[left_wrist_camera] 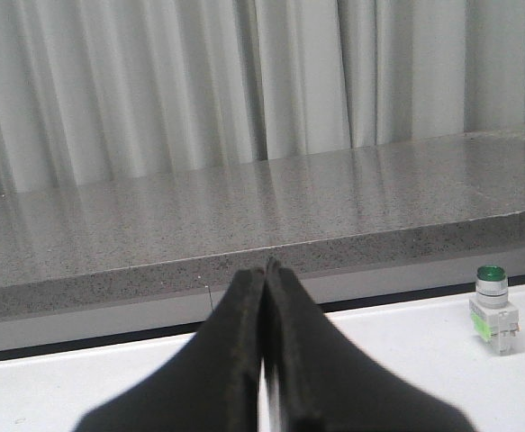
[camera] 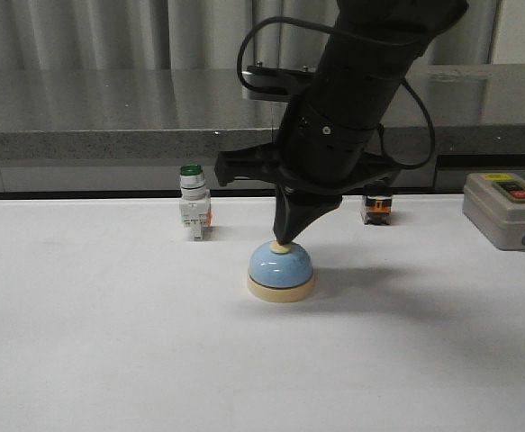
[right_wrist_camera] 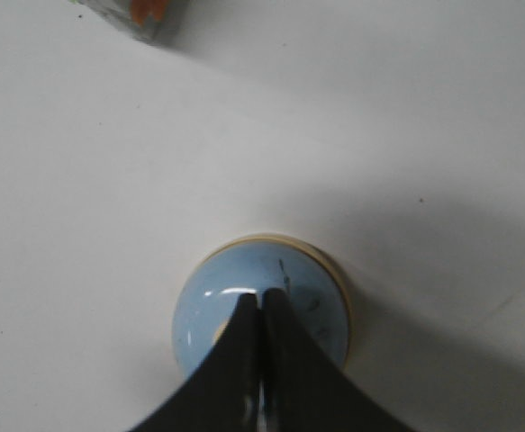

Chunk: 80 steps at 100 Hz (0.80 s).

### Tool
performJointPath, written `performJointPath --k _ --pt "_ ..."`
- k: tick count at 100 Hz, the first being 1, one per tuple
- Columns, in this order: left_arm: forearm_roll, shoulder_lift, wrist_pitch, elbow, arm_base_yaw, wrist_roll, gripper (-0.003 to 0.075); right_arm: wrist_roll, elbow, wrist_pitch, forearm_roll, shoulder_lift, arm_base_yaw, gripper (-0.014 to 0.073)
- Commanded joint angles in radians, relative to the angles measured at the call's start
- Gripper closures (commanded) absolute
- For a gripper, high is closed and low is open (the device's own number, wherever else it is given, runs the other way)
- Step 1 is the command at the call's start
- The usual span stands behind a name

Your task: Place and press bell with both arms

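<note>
The light-blue dome bell (camera: 281,268) with its cream base stands upright on the white table at the middle of the front view. My right gripper (camera: 285,239) is shut and points down at a slant, its tips touching the cream button on top. In the right wrist view the shut gripper (right_wrist_camera: 262,295) covers the button over the blue dome of the bell (right_wrist_camera: 312,301). My left gripper (left_wrist_camera: 266,266) is shut and empty, level above the table and facing the grey ledge. The left arm is out of the front view.
A green-capped white push-button switch (camera: 194,205) stands behind and left of the bell, and also shows in the left wrist view (left_wrist_camera: 494,309). A small black-and-orange part (camera: 376,208) sits behind right. A grey box with red and green buttons (camera: 507,211) is at the far right. A grey ledge (camera: 91,135) runs along the back.
</note>
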Motion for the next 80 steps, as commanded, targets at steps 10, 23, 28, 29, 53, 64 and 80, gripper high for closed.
performJointPath --k 10,23,28,29,53,64,80 --pt "-0.003 -0.033 -0.077 0.056 0.000 -0.006 0.0741 -0.011 -0.029 -0.020 0.007 -0.064 -0.002 0.0658" --pt "-0.003 -0.033 -0.077 0.056 0.000 -0.006 0.0741 -0.011 -0.029 -0.023 -0.014 -0.121 -0.005 0.0658" --pt "-0.003 -0.033 -0.077 0.056 0.000 -0.006 0.0741 -0.011 -0.029 -0.026 -0.032 -0.146 -0.009 0.0658" --pt "-0.003 -0.033 -0.077 0.056 0.000 -0.006 0.0741 -0.011 -0.029 -0.026 -0.036 -0.150 -0.009 0.0658" --pt "-0.003 -0.033 -0.077 0.056 0.000 -0.006 0.0741 -0.011 -0.026 -0.015 -0.104 -0.275 -0.055 0.0658" --pt "-0.003 -0.033 -0.077 0.056 0.000 -0.006 0.0741 -0.011 -0.015 0.003 -0.109 -0.331 -0.099 0.0658" --pt "-0.003 -0.033 -0.077 0.056 0.000 -0.006 0.0741 -0.011 0.071 0.002 -0.127 -0.446 -0.176 0.0658"
